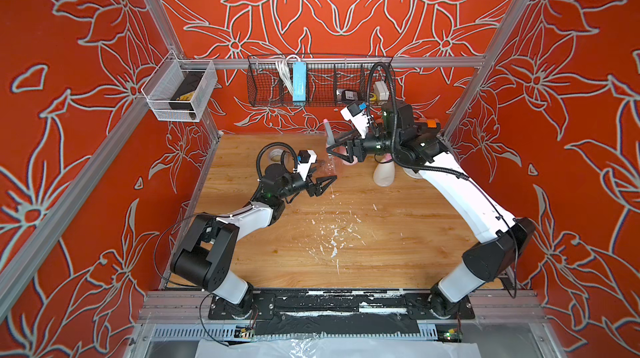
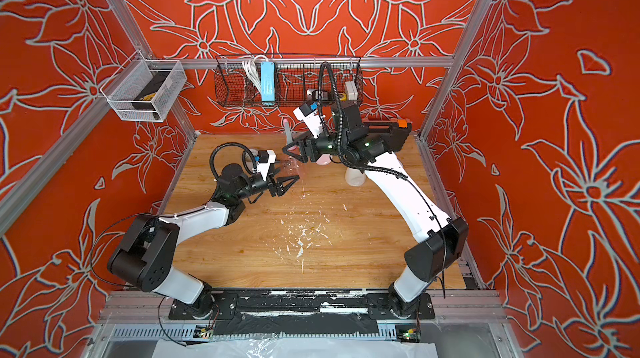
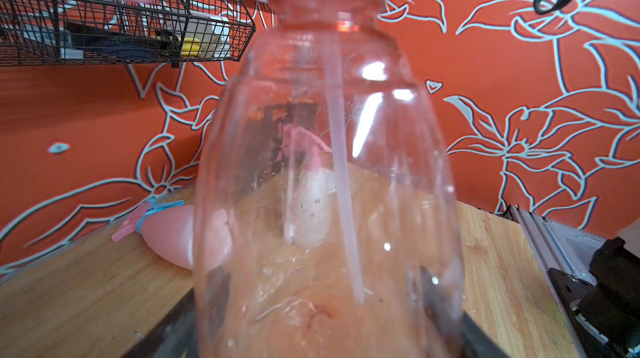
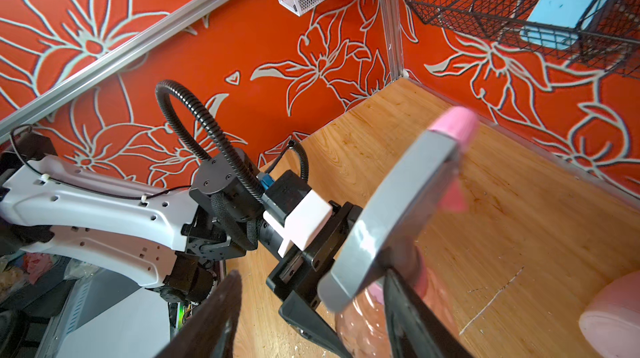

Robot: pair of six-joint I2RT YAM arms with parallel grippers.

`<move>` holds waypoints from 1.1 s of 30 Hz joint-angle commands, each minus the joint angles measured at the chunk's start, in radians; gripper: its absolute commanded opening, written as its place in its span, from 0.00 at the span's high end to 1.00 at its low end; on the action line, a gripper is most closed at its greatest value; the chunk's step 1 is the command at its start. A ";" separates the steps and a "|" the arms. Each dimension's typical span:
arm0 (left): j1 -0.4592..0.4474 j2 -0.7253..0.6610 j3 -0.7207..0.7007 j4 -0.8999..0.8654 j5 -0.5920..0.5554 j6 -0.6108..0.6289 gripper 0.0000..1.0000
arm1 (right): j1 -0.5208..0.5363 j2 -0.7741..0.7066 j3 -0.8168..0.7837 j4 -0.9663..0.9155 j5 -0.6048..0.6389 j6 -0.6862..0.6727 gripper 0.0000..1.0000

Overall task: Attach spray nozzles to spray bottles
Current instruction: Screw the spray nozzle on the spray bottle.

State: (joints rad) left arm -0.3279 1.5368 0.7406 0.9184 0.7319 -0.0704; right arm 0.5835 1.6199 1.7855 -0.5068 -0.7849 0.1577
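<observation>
Pink-and-grey nozzle [image 4: 391,207]: atop clear pinkish bottle [image 3: 415,165], tube [image 3: 341,183] inside.
Left pincer [image 1: 327,185]: clamps bottle upright.
Right pincer [image 4: 311,272]: wide, straddling nozzle.

The nozzle [image 4: 398,207] is pink-and-grey, the bottle [image 3: 329,183] clear pinkish.

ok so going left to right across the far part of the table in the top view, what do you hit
tape roll → translucent bottle in the left gripper → pink bottle → cream-white bottle
</observation>
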 commanded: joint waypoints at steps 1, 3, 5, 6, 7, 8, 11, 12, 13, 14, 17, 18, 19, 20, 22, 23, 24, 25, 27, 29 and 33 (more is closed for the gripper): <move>0.001 0.001 0.036 0.008 -0.002 0.012 0.56 | 0.028 -0.043 -0.010 0.025 0.001 0.004 0.35; 0.001 0.002 0.036 0.008 -0.002 0.012 0.56 | 0.041 -0.039 -0.006 0.027 0.010 0.004 0.35; 0.001 0.001 0.036 0.008 0.001 0.009 0.56 | 0.054 -0.028 0.005 0.028 0.024 0.004 0.35; 0.001 0.001 0.037 0.008 0.001 0.009 0.56 | 0.060 -0.020 0.011 0.027 0.028 0.004 0.35; 0.001 0.002 0.037 0.008 0.003 0.008 0.56 | 0.067 -0.011 0.022 0.024 0.041 0.004 0.35; 0.001 0.001 0.037 0.008 0.003 0.007 0.56 | 0.075 0.002 0.034 0.015 0.050 0.000 0.35; 0.001 0.002 0.037 0.007 0.003 0.009 0.56 | 0.091 0.022 0.080 -0.043 0.062 -0.026 0.35; 0.002 0.002 0.037 0.008 0.003 0.009 0.56 | 0.093 0.019 0.087 -0.058 0.065 -0.032 0.35; 0.001 0.003 0.037 0.008 0.002 0.011 0.56 | 0.093 0.009 0.090 -0.069 0.075 -0.039 0.35; 0.001 0.004 0.037 0.010 0.001 0.011 0.56 | 0.093 -0.007 0.091 -0.079 0.088 -0.052 0.34; 0.001 0.009 0.032 0.017 -0.004 0.012 0.56 | 0.079 -0.037 0.108 -0.107 0.143 -0.081 0.32; 0.001 0.010 0.028 0.023 -0.010 0.010 0.56 | 0.067 -0.040 0.116 -0.111 0.151 -0.080 0.32; 0.001 0.011 0.025 0.031 -0.016 0.006 0.56 | 0.052 -0.039 0.124 -0.113 0.149 -0.073 0.31; 0.001 0.012 0.023 0.035 -0.026 0.004 0.56 | 0.040 -0.036 0.130 -0.116 0.145 -0.070 0.31; 0.000 0.011 0.020 0.038 -0.045 0.006 0.56 | 0.030 -0.020 0.147 -0.133 0.148 -0.072 0.31; -0.002 0.009 0.020 0.036 -0.052 0.009 0.56 | 0.030 -0.011 0.156 -0.143 0.146 -0.071 0.32; -0.003 0.007 0.019 0.037 -0.056 0.011 0.56 | 0.031 -0.004 0.157 -0.143 0.141 -0.067 0.32; -0.005 0.003 0.019 0.036 -0.061 0.013 0.56 | 0.030 -0.002 0.153 -0.136 0.137 -0.061 0.32; -0.007 0.002 0.018 0.034 -0.065 0.017 0.56 | 0.032 0.004 0.146 -0.126 0.131 -0.051 0.32; -0.010 0.000 0.017 0.034 -0.066 0.019 0.56 | 0.032 0.009 0.143 -0.120 0.130 -0.047 0.32; -0.018 0.001 0.017 0.032 -0.066 0.023 0.56 | 0.045 0.029 0.165 -0.118 0.122 -0.041 0.32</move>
State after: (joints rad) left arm -0.3363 1.5425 0.7536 0.9070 0.6693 -0.0654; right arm 0.6193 1.6268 1.9179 -0.6216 -0.6556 0.1158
